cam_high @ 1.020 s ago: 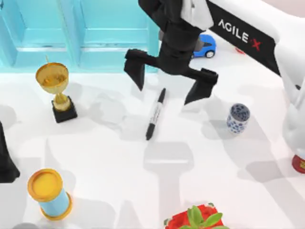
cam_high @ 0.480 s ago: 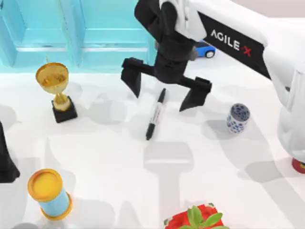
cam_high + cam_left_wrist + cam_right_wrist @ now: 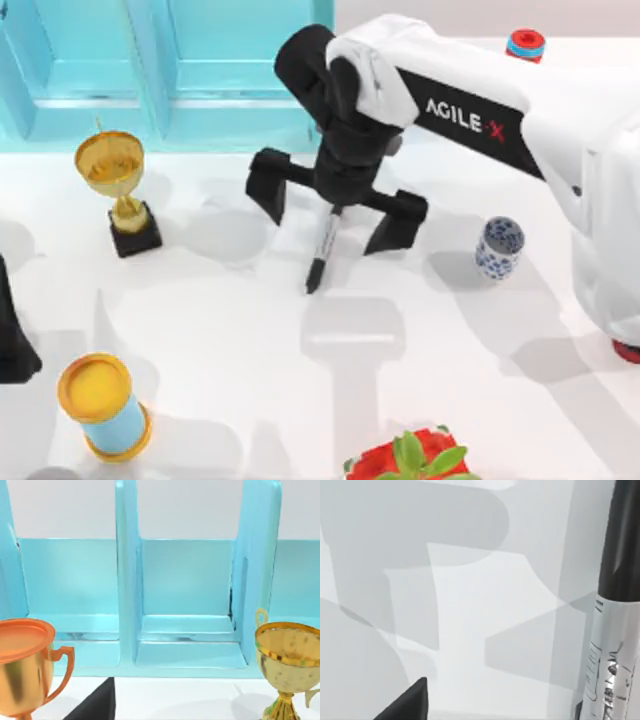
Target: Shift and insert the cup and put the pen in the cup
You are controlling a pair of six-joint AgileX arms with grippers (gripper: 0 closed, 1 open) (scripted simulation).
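The pen [image 3: 322,250] lies on the white table near the middle, black with a white-grey barrel, its far end hidden under my right arm. My right gripper [image 3: 327,222] hangs open directly over it, one finger on each side of the barrel, touching nothing. The right wrist view shows the pen [image 3: 615,630] close up, with one black fingertip [image 3: 407,702] off to its side. The cup [image 3: 499,247], white with a blue pattern, stands upright to the right of the gripper, apart from it. My left gripper [image 3: 10,345] is parked at the table's left edge.
A light-blue shelf unit [image 3: 170,70] spans the back left. A gold trophy [image 3: 115,180] stands in front of it. A blue cylinder with yellow rims [image 3: 100,405] sits front left, a red-potted plant [image 3: 410,460] at the front edge. A red-and-blue object [image 3: 526,42] sits back right.
My right gripper has slid left and towards the front, coming down over the pen and staying open. The blue toy car at the back is now covered by the arm.
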